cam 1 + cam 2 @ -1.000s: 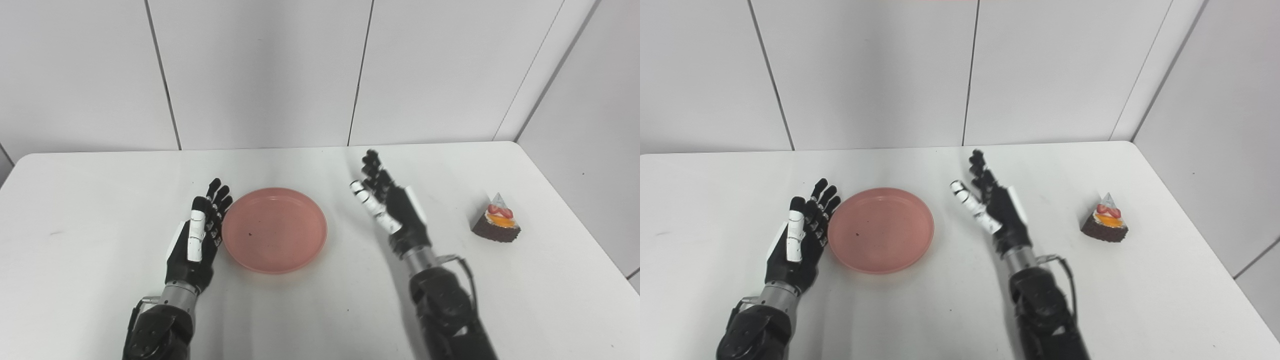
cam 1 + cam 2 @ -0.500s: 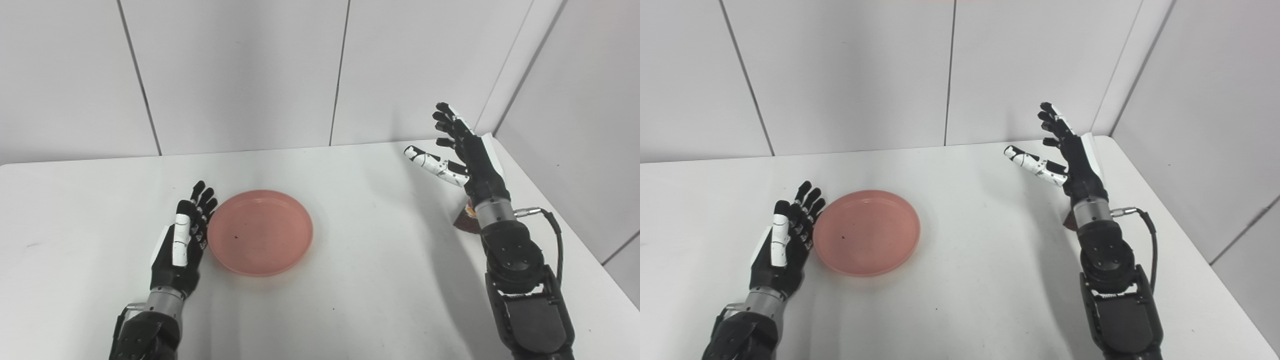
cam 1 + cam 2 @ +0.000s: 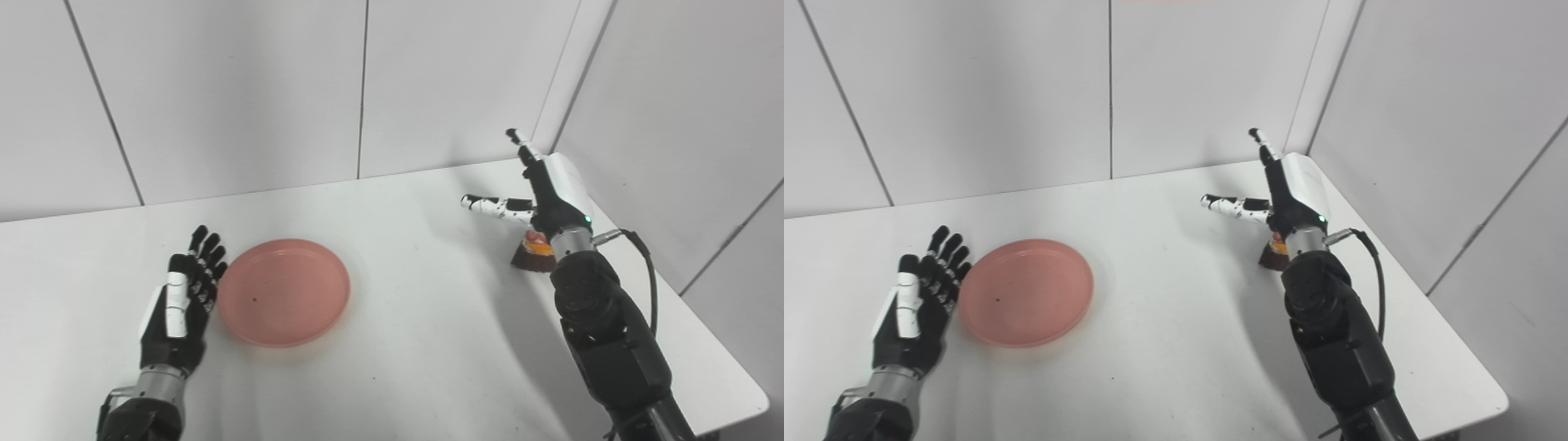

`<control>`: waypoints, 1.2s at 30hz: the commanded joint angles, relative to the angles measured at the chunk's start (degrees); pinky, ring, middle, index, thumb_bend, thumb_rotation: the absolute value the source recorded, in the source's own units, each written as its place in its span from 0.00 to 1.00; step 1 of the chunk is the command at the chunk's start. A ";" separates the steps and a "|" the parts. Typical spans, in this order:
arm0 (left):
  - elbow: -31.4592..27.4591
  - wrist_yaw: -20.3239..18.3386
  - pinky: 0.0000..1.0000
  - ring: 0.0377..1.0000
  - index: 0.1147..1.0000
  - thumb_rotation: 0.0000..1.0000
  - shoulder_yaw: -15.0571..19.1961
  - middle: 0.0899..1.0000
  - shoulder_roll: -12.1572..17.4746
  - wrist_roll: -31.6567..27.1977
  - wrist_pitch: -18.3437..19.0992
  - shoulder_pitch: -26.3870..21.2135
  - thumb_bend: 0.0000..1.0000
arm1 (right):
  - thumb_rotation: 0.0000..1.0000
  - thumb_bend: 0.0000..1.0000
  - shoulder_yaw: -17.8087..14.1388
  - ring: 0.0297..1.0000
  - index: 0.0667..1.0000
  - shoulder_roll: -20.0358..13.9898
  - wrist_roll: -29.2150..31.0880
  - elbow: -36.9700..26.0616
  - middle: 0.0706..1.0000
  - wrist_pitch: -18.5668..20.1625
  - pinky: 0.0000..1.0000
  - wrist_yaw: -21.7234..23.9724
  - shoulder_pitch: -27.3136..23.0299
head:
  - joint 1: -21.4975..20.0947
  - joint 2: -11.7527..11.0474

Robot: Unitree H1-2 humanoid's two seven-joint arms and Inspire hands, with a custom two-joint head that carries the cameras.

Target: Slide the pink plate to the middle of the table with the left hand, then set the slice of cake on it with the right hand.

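The pink plate (image 3: 283,291) lies flat on the white table (image 3: 416,343), left of the middle. My left hand (image 3: 181,300) rests open beside the plate's left rim, fingers straight and close to the rim. My right hand (image 3: 539,193) is raised over the far right of the table, open, with its thumb stretched out to the left. The slice of cake (image 3: 534,252), dark brown with orange and red topping, sits on the table just under that wrist and is mostly hidden by the forearm; nothing is held.
The table's right edge (image 3: 692,343) and front right corner lie close to my right arm. White wall panels stand behind the table and along its right side. A cable loops off the right wrist.
The camera has turned right, so the whole picture has shifted left. My right hand has swung from beside the plate to above the cake, which is now partly hidden. Left hand and plate keep their positions.
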 commanded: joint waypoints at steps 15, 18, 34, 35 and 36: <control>3.65 -2.96 1.00 1.00 1.00 1.00 0.96 1.00 2.18 -2.83 -0.96 3.51 0.73 | 0.23 0.87 -5.48 0.92 0.87 -2.20 -10.26 -0.95 0.93 0.64 0.77 12.51 -0.45 | -1.85 1.06; 3.13 -2.96 1.00 1.00 1.00 1.00 0.71 1.00 2.45 -2.73 -0.65 3.59 0.74 | 0.19 0.86 -7.15 0.90 0.86 -1.01 -11.49 -0.66 0.91 0.64 0.77 15.51 -0.68 | -1.83 1.27; 1.74 -2.65 1.00 1.00 1.00 1.00 0.78 1.00 2.32 -3.19 0.48 3.98 0.75 | 0.08 0.82 -9.93 0.89 0.81 -0.61 -11.56 4.01 0.90 0.62 0.79 20.67 -1.25 | -1.48 2.13; 1.54 -2.52 1.00 1.00 1.00 1.00 0.75 1.00 2.31 -3.16 0.66 4.02 0.74 | 0.07 0.81 -9.83 0.89 0.80 -0.65 -11.19 4.37 0.90 0.63 0.79 20.11 -1.17 | -1.48 2.13; 1.19 -2.43 1.00 1.00 1.00 1.00 0.68 1.00 2.27 -3.11 0.87 4.10 0.74 | 0.07 0.81 -9.42 0.89 0.80 -0.82 -11.36 4.82 0.90 0.63 0.79 19.70 -1.12 | -1.49 2.23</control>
